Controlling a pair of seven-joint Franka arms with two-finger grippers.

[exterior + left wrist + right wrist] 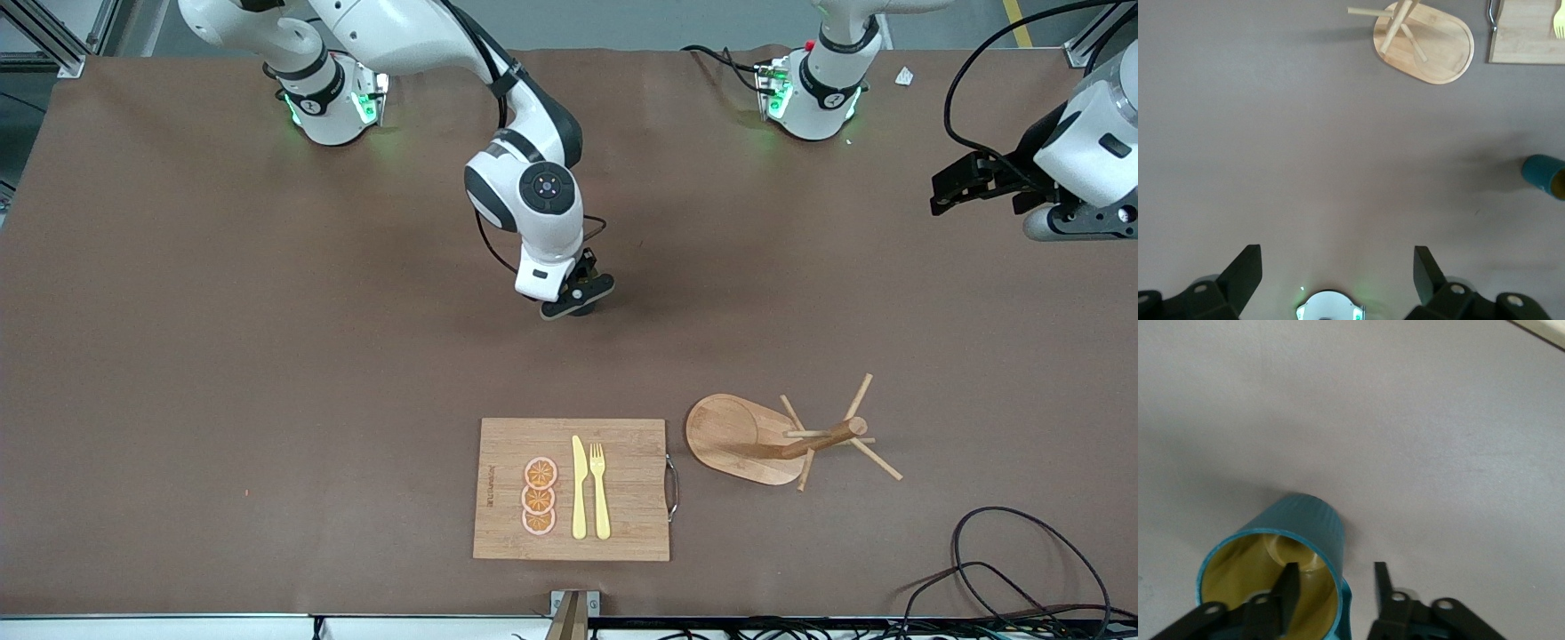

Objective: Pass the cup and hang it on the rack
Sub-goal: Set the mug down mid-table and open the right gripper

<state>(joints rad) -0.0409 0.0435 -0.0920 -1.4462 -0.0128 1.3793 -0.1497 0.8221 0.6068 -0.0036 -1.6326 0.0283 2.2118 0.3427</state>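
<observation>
The teal ribbed cup (pixel 1298 527) with its yellowish inside stands on the table near the middle. My right gripper (pixel 1335 568) is low over it and open, with one finger inside the cup and the other outside, astride the wall by the handle. In the front view my right gripper (pixel 578 300) hides the cup. The cup also shows in the left wrist view (pixel 1545 175). The wooden rack (pixel 805 437) stands nearer the front camera, beside the cutting board. My left gripper (pixel 949 188) is open and empty, waiting high at the left arm's end of the table.
A bamboo cutting board (pixel 622 533) with orange slices (pixel 539 496), a yellow knife (pixel 579 487) and a yellow fork (pixel 599 489) lies near the front edge. Black cables (pixel 1013 569) lie at the front corner by the left arm's end.
</observation>
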